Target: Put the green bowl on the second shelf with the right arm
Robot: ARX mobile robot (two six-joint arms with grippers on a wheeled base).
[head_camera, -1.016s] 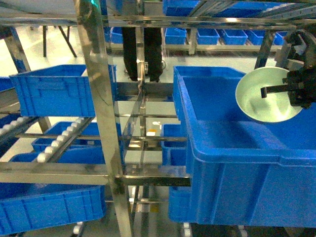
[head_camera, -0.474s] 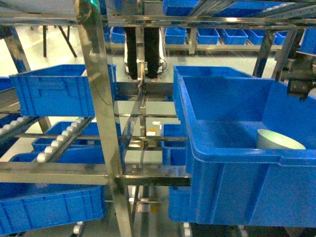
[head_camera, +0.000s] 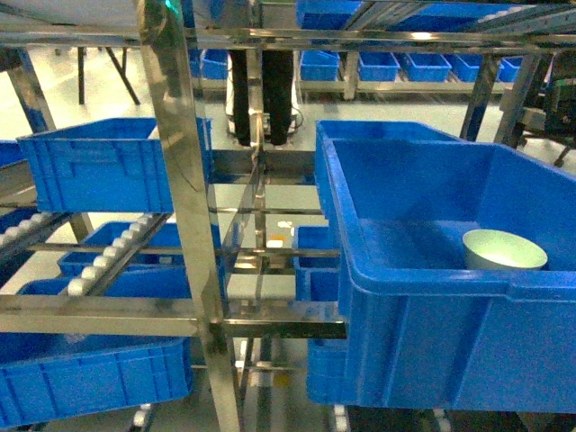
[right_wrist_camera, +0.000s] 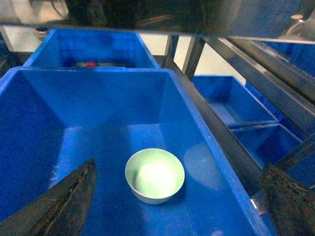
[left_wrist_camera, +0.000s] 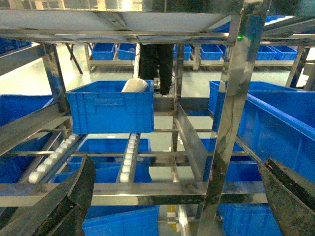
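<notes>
The green bowl (right_wrist_camera: 155, 175) stands upright on the floor of a large blue crate (right_wrist_camera: 44, 147), near its right wall, with nothing touching it. The same green bowl (head_camera: 504, 249) shows in the head view behind the crate's (head_camera: 423, 333) front wall. My right gripper (right_wrist_camera: 178, 167) hangs open above the bowl, one dark finger at each side of the view. Only a dark bit of the right arm (head_camera: 565, 97) shows at the head view's right edge. The second shelf (head_camera: 108, 317) is the one with the large blue crate. My left gripper (left_wrist_camera: 178, 161) is open and empty before the rack.
A steel upright (head_camera: 184, 207) stands close in front. Smaller blue crates (head_camera: 108, 162) sit on the rack's tiers, with more (head_camera: 90, 373) below. A person in dark trousers (head_camera: 261, 90) stands behind the rack. Steel bars (right_wrist_camera: 275, 83) run along the right of the big crate.
A second ago my right gripper held the bowl tilted above the big crate. It has let go, the bowl now rests upright in the crate, and the gripper has drawn up and to the right.
</notes>
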